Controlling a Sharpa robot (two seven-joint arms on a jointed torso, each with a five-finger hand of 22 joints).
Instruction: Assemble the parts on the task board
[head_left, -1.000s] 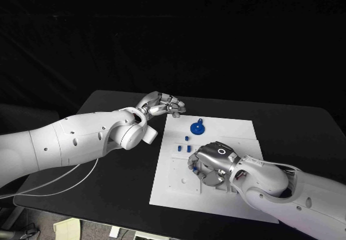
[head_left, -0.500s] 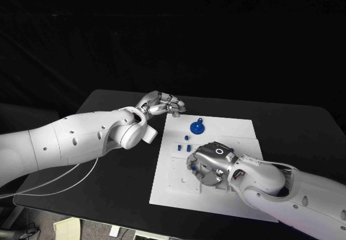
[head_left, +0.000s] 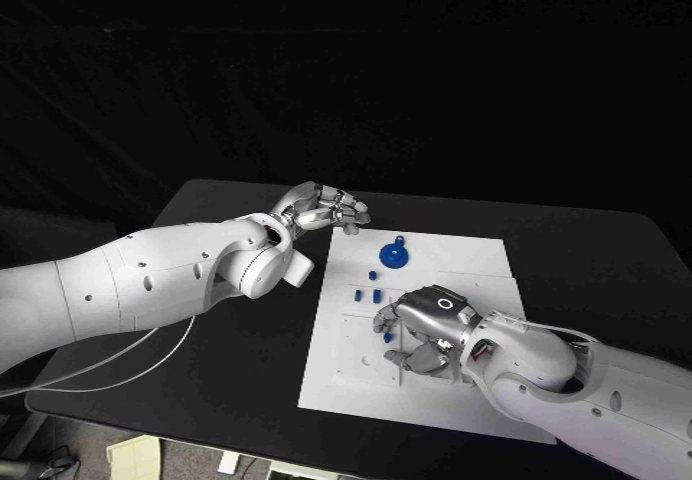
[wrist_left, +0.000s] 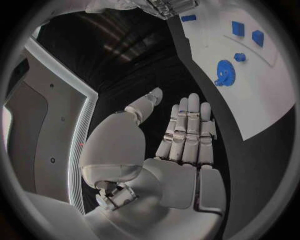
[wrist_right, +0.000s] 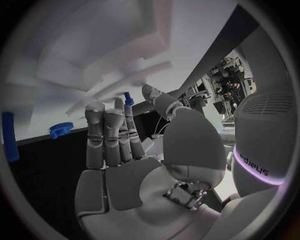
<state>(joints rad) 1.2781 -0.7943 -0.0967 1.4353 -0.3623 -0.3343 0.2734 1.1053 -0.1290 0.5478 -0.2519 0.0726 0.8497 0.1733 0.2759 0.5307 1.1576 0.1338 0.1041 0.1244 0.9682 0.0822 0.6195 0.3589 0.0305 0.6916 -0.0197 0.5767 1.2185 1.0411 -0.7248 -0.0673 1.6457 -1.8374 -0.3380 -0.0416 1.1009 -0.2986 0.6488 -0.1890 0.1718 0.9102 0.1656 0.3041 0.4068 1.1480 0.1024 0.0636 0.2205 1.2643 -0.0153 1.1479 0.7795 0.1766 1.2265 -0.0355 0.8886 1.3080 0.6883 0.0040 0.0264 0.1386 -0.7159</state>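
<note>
Your right hand (head_left: 423, 330) hovers over the task board (head_left: 476, 262), fingers (wrist_right: 106, 135) released, a small blue part (head_left: 392, 356) just beside them; left hand (head_left: 326, 209) hangs unclenched, empty.

Beyond the right hand's (head_left: 421, 335) fingertips, small blue parts (head_left: 369, 295) and a blue gear (head_left: 394, 259) stand on the task board (head_left: 483, 262). Bare black table (head_left: 231, 345) lies open beside the left hand's (head_left: 326, 209) fingers.
</note>
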